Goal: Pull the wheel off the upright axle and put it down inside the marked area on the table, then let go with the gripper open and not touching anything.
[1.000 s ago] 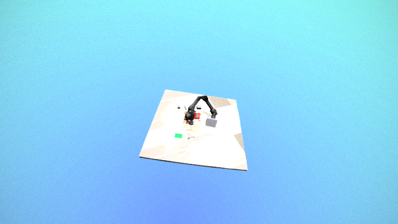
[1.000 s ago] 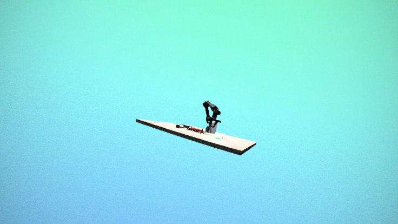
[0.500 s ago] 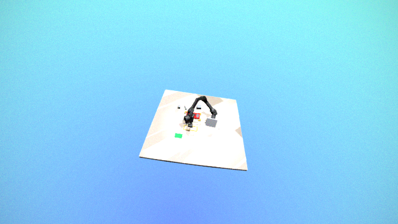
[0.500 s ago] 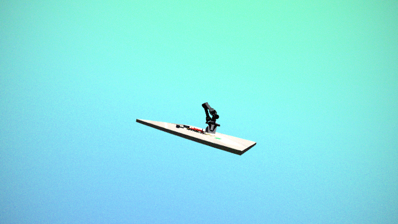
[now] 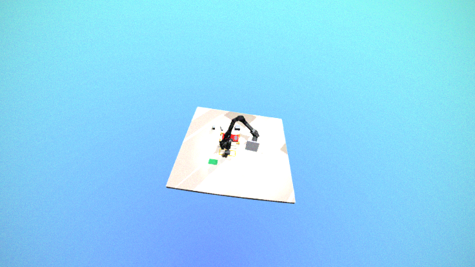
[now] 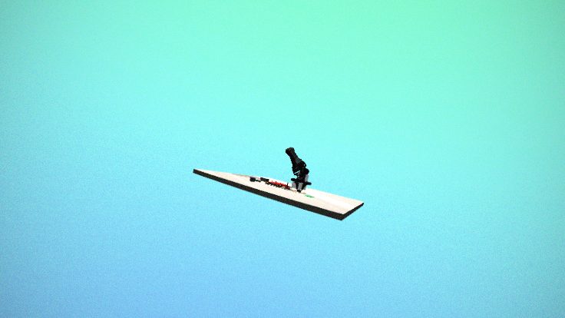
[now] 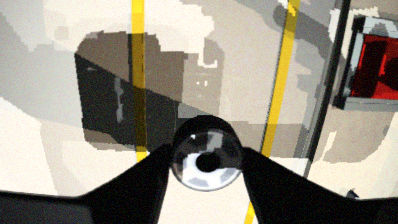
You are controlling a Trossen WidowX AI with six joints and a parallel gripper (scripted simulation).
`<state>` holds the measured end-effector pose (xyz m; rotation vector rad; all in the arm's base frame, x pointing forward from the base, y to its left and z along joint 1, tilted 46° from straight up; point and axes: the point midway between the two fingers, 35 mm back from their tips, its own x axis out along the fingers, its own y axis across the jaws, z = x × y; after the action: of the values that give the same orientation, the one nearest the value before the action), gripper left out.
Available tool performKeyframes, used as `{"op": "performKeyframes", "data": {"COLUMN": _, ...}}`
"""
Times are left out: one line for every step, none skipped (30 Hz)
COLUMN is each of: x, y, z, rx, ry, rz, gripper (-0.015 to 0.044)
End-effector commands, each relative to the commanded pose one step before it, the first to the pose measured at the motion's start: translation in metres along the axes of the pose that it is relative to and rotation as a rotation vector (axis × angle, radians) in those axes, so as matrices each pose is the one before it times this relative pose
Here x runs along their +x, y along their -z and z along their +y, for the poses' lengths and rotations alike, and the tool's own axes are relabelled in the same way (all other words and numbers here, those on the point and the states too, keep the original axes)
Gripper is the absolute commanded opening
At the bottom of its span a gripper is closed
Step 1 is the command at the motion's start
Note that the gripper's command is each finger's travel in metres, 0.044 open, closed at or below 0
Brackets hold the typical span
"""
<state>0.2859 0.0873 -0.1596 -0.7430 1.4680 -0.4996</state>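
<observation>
My gripper [image 5: 226, 155] [image 6: 299, 190] [image 7: 206, 152] is shut on the wheel [image 7: 221, 176], a dark tyre with a pale silver hub and a dark centre hole. The wheel is off the axle stand and held between the two black fingertips, hub face toward the wrist camera. The marked area, a yellow outline [image 5: 235, 153] [image 7: 138, 65], lies under the gripper; in the wrist view the wheel shows between its two long lines. How high the wheel is above the table is hard to tell. The red block in a grey frame [image 7: 353, 102] stands to the right; the axle itself is not clear.
A green patch [image 5: 212, 161] [image 6: 308, 196] lies on the table near the outline. A red plate [image 5: 228, 136] with orange brackets is behind the gripper. A grey panel [image 5: 252, 146] stands near the arm's base, and a small dark box [image 5: 237, 128] is at the back.
</observation>
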Motion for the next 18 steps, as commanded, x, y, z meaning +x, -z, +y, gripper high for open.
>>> {"op": "performKeyframes", "data": {"x": -0.00019, "y": -0.00029, "z": -0.00018, "rx": 0.0019, "ry": -0.0003, "rz": 0.00072, "gripper": 0.021}}
{"op": "performKeyframes", "data": {"x": 0.0, "y": 0.0, "z": 0.0, "rx": 0.0, "ry": 0.0, "rz": 0.0, "gripper": 0.0236}}
{"op": "performKeyframes", "data": {"x": 0.0, "y": 0.0, "z": 0.0, "rx": 0.0, "ry": 0.0, "rz": 0.0, "gripper": 0.0262}}
{"op": "performKeyframes", "data": {"x": -0.00193, "y": -0.00015, "z": 0.00011, "rx": -0.0001, "ry": -0.00015, "rz": -0.00035, "gripper": 0.0289}}
{"op": "performKeyframes", "data": {"x": -0.00339, "y": -0.00024, "z": 0.00018, "rx": -0.0002, "ry": -0.00024, "rz": -0.0006, "gripper": 0.03}}
{"op": "performKeyframes", "data": {"x": -0.00507, "y": -0.00029, "z": 0.00024, "rx": -0.0003, "ry": -0.00031, "rz": -0.00088, "gripper": 0.03}}
{"op": "performKeyframes", "data": {"x": -0.00709, "y": -0.00028, "z": 0.00028, "rx": -0.0004, "ry": -0.00033, "rz": -0.00118, "gripper": 0.03}}
{"op": "performKeyframes", "data": {"x": -0.00764, "y": -0.00013, "z": 0.00023, "rx": -0.0004, "ry": -0.00022, "rz": -0.00122, "gripper": 0.03}}
{"op": "performKeyframes", "data": {"x": -0.00859, "y": 0.00005, "z": 0.00016, "rx": -0.0004, "ry": -0.00008, "rz": -0.0013, "gripper": 0.03}}
{"op": "performKeyframes", "data": {"x": -0.00986, "y": 0.00032, "z": 0.00006, "rx": -0.0004, "ry": 0.00012, "rz": -0.00142, "gripper": 0.03}}
{"op": "performKeyframes", "data": {"x": -0.00916, "y": 0.00054, "z": -0.00007, "rx": -0.0004, "ry": 0.00032, "rz": -0.00126, "gripper": 0.03}}
{"op": "performKeyframes", "data": {"x": -0.00574, "y": 0.00045, "z": -0.00011, "rx": -0.0002, "ry": 0.0003, "rz": -0.00076, "gripper": 0.03}}
{"op": "performKeyframes", "data": {"x": -0.00192, "y": 0.00017, "z": -0.00005, "rx": -0.0001, "ry": 0.00012, "rz": -0.00025, "gripper": 0.03}}
{"op": "performKeyframes", "data": {"x": 0.0, "y": 0.0, "z": 0.0, "rx": 0.0, "ry": 0.0, "rz": 0.0, "gripper": 0.03}}
{"op": "performKeyframes", "data": {"x": 0.0, "y": 0.0, "z": 0.0, "rx": 0.0, "ry": 0.0, "rz": 0.0, "gripper": 0.03}}
{"op": "performKeyframes", "data": {"x": 0.00406, "y": 0.00119, "z": 0.00059, "rx": -0.0063, "ry": 0.00244, "rz": -0.00694, "gripper": 0.0326}}
{"op": "performKeyframes", "data": {"x": -0.00329, "y": 0.00373, "z": -0.00137, "rx": -0.0001, "ry": -0.00083, "rz": 0.00035, "gripper": 0.0352}}
{"op": "performKeyframes", "data": {"x": -0.00532, "y": 0.00632, "z": -0.00236, "rx": -0.0001, "ry": -0.00123, "rz": 0.00065, "gripper": 0.0379}}
